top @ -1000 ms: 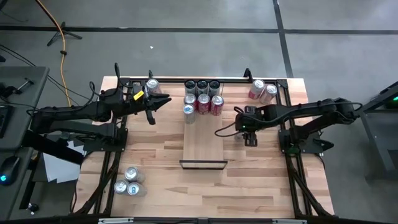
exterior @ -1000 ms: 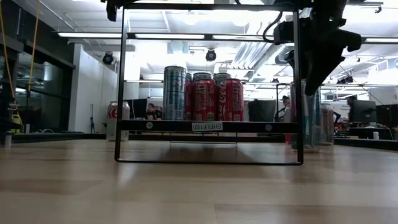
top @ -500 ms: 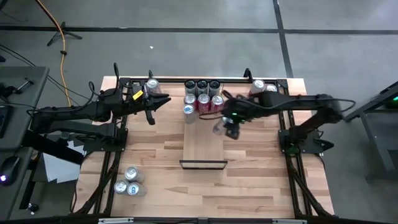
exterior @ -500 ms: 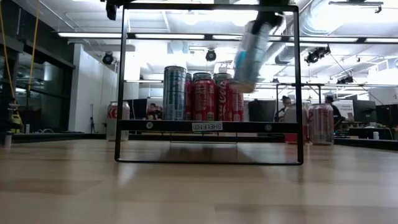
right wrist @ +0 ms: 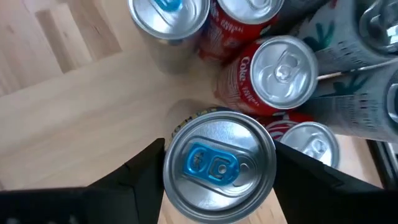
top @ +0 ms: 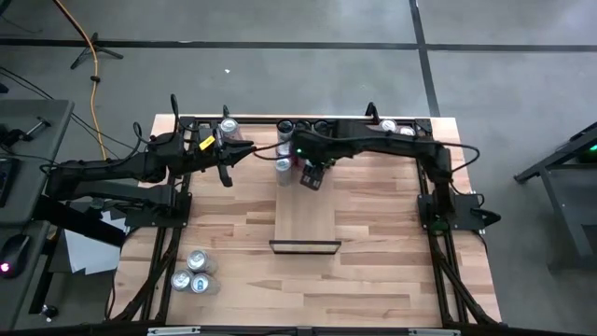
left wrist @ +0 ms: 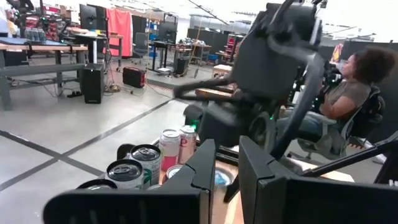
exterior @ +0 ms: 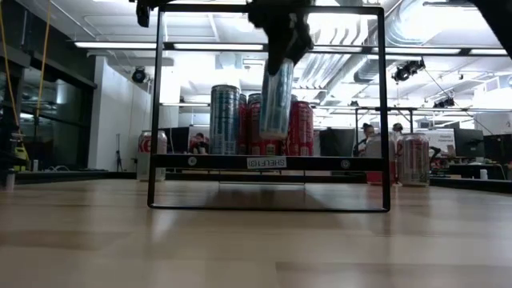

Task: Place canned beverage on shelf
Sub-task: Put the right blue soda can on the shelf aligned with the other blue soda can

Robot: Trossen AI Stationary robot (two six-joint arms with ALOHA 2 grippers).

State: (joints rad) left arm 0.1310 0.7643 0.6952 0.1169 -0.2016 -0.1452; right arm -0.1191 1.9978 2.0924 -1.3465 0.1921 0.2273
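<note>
Over the shelf, far end: a silver can with a blue tab (right wrist: 219, 163) is held by the right gripper (top: 312, 175), its fingers (right wrist: 140, 167) pressed against both sides of the can; in the low view the can (exterior: 276, 100) is seen hanging clear above the board, slightly tilted.

Shelf (top: 306, 217): a pale wooden panel is laid at the table's middle, running near to far, with its black edge bar at the near end.

Cans already on the shelf: a group is stood at the far end, among them red cola cans (right wrist: 277, 78), a silver-blue can (exterior: 225, 120) on the left and dark-topped cans (top: 285, 127) behind.

Held can against the group: it is placed just on the near side of the red cans, above bare shelf wood.

Left gripper (top: 227, 168): it is kept with fingers closed on nothing, over the table's far left, beside a lone can (top: 229, 128).

Near left corner: three cans (top: 192, 273) are grouped on the tabletop (top: 382, 252).

Far right corner: two more cans (top: 397, 129) are partly hidden by the right arm.

Background: a seated person (left wrist: 348, 87) is visible in the left wrist view.
</note>
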